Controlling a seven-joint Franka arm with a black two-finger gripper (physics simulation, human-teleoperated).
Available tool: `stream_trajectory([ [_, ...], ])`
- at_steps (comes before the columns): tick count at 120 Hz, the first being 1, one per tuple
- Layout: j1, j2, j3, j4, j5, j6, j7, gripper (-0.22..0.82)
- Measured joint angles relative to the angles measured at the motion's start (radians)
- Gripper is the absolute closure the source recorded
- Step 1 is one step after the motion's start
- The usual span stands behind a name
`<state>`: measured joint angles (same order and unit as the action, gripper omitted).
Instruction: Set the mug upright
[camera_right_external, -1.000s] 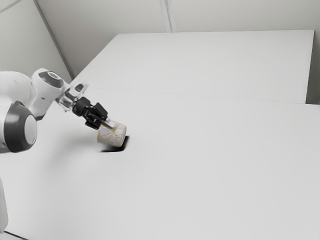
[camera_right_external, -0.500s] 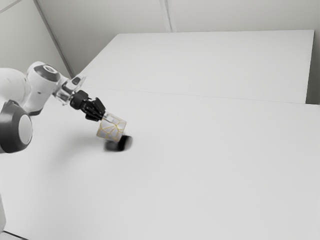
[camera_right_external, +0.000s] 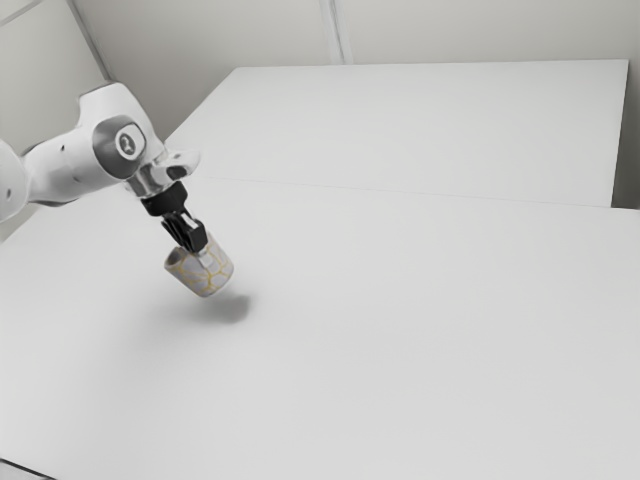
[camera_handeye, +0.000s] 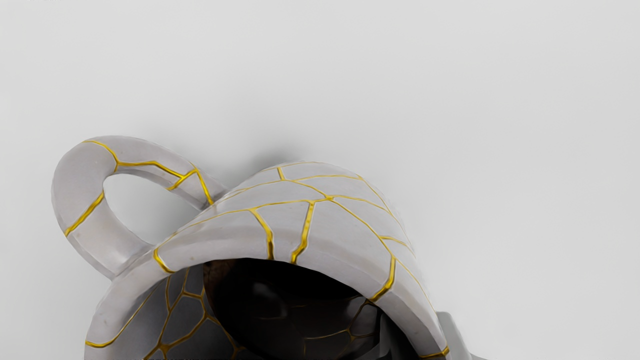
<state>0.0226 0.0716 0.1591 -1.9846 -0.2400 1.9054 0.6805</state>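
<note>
The fingers grip the wall of the mug, which hangs tilted above the counter, mouth toward ten o'clock in the exterior view. Since the earlier frame, the gripper has swung steeper, toward five o'clock, and the mug has shifted toward eight.

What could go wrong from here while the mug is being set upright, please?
The mug hangs tilted above the table, so if lowered like this it might land on its base's edge and topple. The pincer grips it only by the wall at one side of the rim, so it could swing or slip. The handle juts out sideways and might knock the table if the mug rolls in the grip.
</note>
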Motion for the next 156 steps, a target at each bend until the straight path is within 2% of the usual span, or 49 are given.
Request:
stream_trajectory([
  [17,-0.062,-0.062,-0.019,-0.096,0.213,0.107,-0.07,0.78],
  [31,-0.107,-0.042,-0.03,-0.116,0.339,0.152,-0.138,0.78],
  [55,-0.097,0.005,-0.115,-0.12,0.456,0.179,-0.263,0.78],
  [96,-0.101,0.074,-0.135,-0.089,0.494,0.189,-0.418,0.78],
  [156,-0.182,0.082,-0.162,-0.073,0.45,0.177,-0.536,0.78],
])
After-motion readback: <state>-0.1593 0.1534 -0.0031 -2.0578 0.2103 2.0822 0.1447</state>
